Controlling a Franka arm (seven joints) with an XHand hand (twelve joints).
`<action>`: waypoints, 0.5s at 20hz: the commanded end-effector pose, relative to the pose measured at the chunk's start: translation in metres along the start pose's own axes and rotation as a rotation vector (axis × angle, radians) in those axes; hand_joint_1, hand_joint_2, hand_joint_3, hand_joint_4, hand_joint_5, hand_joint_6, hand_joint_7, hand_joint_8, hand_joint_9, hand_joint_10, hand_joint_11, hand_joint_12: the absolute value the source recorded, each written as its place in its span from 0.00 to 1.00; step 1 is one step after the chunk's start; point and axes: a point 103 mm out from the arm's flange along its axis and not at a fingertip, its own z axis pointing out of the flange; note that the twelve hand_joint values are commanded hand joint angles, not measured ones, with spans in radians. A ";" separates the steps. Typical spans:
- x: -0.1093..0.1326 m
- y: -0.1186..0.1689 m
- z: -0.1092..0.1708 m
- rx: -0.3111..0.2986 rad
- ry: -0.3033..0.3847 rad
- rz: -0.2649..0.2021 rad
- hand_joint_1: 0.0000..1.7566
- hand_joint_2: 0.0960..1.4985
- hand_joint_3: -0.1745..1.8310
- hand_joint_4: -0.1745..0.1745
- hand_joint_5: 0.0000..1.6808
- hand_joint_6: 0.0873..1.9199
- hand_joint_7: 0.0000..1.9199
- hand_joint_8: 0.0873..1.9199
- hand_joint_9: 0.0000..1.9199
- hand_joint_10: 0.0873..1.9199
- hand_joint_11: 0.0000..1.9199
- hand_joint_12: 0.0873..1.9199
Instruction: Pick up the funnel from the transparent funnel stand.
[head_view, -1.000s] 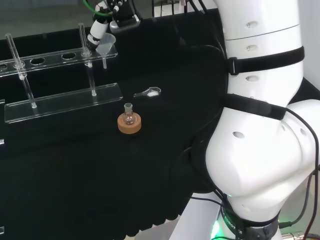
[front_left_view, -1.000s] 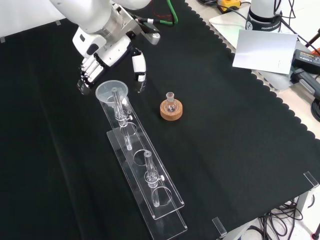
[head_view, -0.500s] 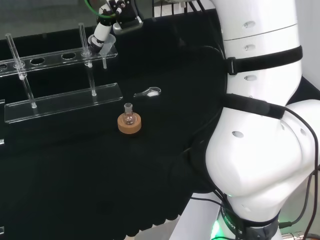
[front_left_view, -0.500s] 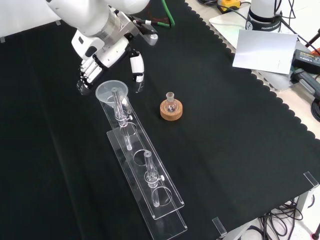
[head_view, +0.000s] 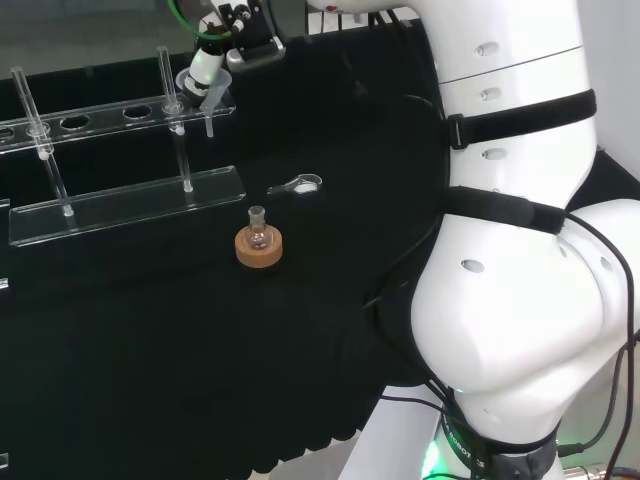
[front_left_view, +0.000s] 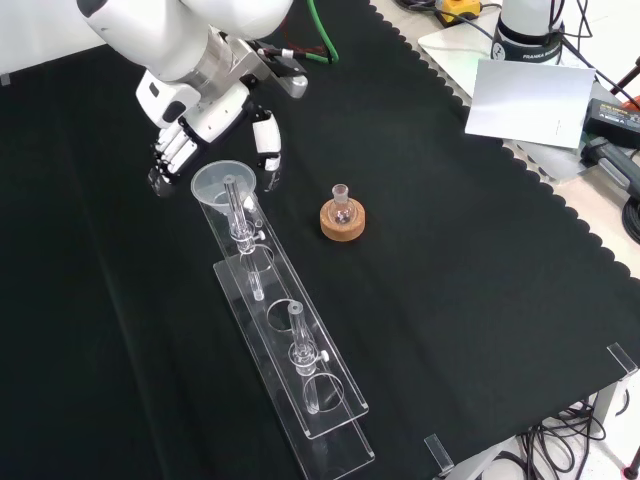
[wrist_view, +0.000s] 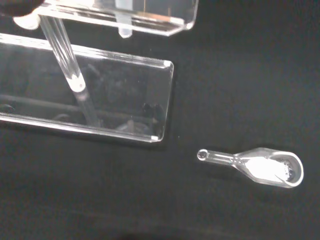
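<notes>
The clear funnel (front_left_view: 225, 185) sits in the end hole of the transparent stand (front_left_view: 300, 370), its stem hanging below the upper shelf. The hand (front_left_view: 200, 112) hovers just beyond the funnel in the front view, fingers (front_left_view: 168, 152) past one side of the rim and thumb (front_left_view: 266, 143) past the other, spread apart with nothing between them. In the head view the hand (head_view: 208, 62) is directly over the funnel (head_view: 212, 92), a fingertip overlapping its rim. The wrist view looks down on the stand's base plate (wrist_view: 120, 102), a post (wrist_view: 62, 52) and the funnel's stem tip (wrist_view: 124, 31).
A small flask in a cork ring (front_left_view: 342, 219) stands to the right of the stand in the front view. A glass spoon with white powder (wrist_view: 262, 168) lies on the cloth near the stand's end, spoon (head_view: 298, 185). A white sheet (front_left_view: 525, 100) lies at the bench's far right.
The hand has shifted a little down and left in the front view, closer over the funnel in the head view. The funnel and stand have not moved.
</notes>
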 end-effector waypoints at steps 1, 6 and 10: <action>0.008 0.005 0.000 0.010 -0.017 -0.006 0.36 0.38 0.27 0.62 0.00 0.00 0.02 0.00 0.02 0.47 0.14 0.79; 0.013 0.008 0.002 0.000 -0.030 -0.011 0.37 0.38 0.27 0.62 0.02 0.00 0.04 0.00 0.03 0.48 0.16 0.79; 0.010 0.009 0.003 0.002 -0.040 -0.011 0.37 0.37 0.29 0.61 0.04 0.00 0.03 0.11 0.08 0.45 0.16 0.78</action>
